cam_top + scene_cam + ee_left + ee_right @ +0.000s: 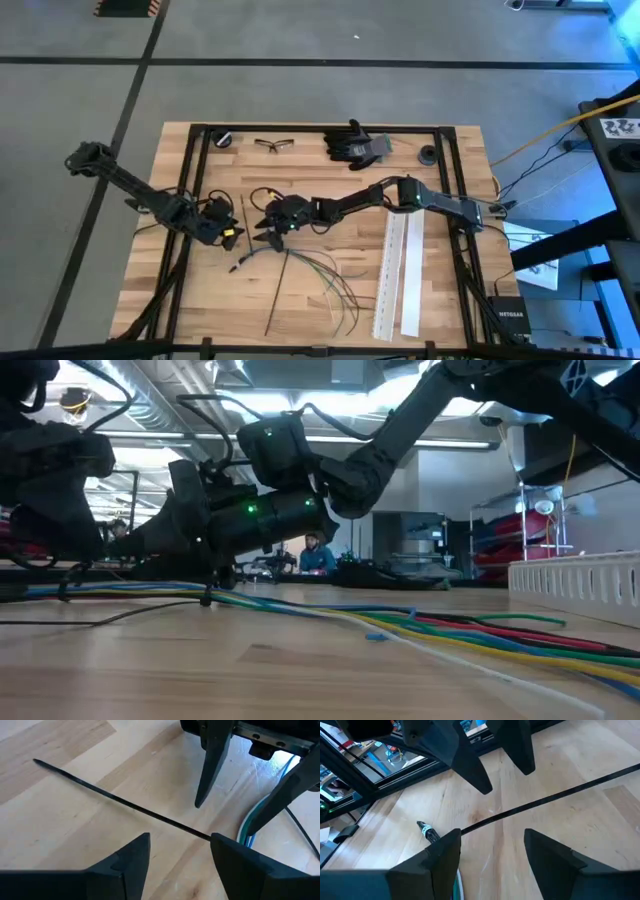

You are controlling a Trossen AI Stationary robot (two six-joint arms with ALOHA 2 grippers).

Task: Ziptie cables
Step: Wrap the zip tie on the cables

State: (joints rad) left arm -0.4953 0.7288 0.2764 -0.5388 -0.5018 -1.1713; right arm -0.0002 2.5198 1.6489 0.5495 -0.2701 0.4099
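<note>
Facing each other near the middle of the table (300, 320), the left gripper (232, 238) and the right gripper (268, 232) both have their fingers spread apart and grasp nothing. The cables (320, 278) lie fanned out on the wood, from just beside the two grippers toward the near edge. The high view and the wrist views show a thin black zip tie (125, 805) lying flat between the two grippers. The low view shows the cable colours, blue, green, red and yellow. No container is seen.

Safety glasses (274, 144), black gloves (357, 144) and one perforated and one plain white strip lie on the table (450, 300).
</note>
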